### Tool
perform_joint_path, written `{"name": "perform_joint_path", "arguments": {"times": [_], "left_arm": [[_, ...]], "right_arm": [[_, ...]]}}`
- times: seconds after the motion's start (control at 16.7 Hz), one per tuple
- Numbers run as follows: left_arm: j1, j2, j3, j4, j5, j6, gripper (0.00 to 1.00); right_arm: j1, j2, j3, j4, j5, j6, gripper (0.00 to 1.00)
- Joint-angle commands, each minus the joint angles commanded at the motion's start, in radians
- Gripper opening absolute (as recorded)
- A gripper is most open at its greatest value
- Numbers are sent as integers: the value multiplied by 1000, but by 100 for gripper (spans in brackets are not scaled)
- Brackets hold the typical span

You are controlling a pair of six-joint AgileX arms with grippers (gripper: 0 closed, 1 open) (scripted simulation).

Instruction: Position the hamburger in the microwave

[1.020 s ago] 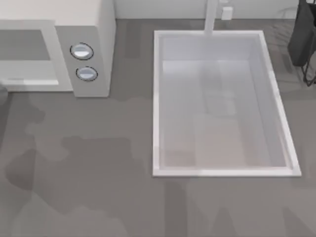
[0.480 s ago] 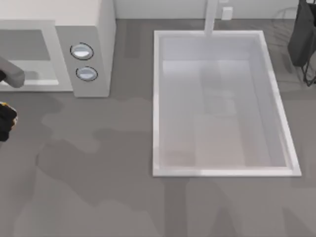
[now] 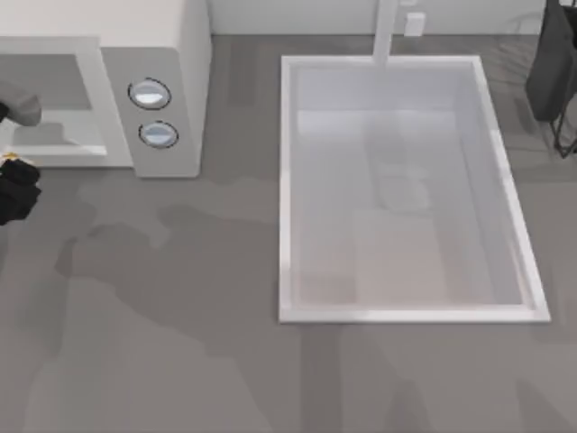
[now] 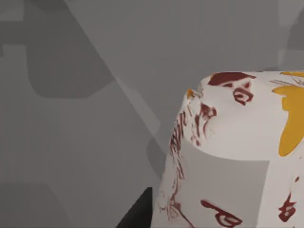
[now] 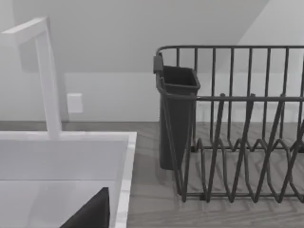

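Far left edge of the bench (image 3: 180, 298), top view: left gripper (image 3: 16, 189) pokes in as a dark shape with a speck of yellow at its upper edge, sitting just in front of the microwave (image 3: 153, 54); whether its fingers are spread or pressed together cannot be told. A grey arm segment crosses the front of the microwave's open grey cavity just above it. Left wrist view: the hamburger (image 4: 237, 152) sits very close to the camera, white wrapper with dark red marks and yellow-orange patches, grey surface behind it; contact with the gripper cannot be made out. Microwave stands at the back left of the bench, two round silver-blue dials (image 3: 153, 115) one above the other on its right-hand panel. Right of it, well apart, a big white sink basin (image 3: 509, 189) sunk in the bench, a white faucet (image 3: 386, 32) at its back rim. Far right back corner: a dark wire dish rack (image 3: 557, 72), seen close in the right wrist view with a dark cutlery cup (image 5: 176, 118) at its corner. Right arm is parked off to that side; the state of its gripper cannot be told.
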Motion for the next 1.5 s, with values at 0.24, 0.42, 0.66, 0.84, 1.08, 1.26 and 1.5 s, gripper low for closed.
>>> {"name": "perform_joint_path", "arguments": {"times": [0.24, 0.42, 0.66, 0.84, 1.08, 1.26, 1.5], "left_arm": [[33, 103, -36, 352, 52, -119, 0], [58, 187, -95, 698, 81, -216, 0], [88, 272, -201, 1162, 108, -347, 0], [103, 305, -280, 1432, 117, -428, 0], [109, 335, -356, 1652, 120, -491, 0], [109, 346, -375, 1708, 121, -510, 0], [104, 343, -373, 1705, 120, -507, 0]], "right_arm": [[0, 0, 0, 0, 0, 0, 100], [0, 0, 0, 0, 0, 0, 100], [0, 0, 0, 0, 0, 0, 100], [0, 0, 0, 0, 0, 0, 100], [0, 0, 0, 0, 0, 0, 100], [0, 0, 0, 0, 0, 0, 100], [0, 0, 0, 0, 0, 0, 100]]}}
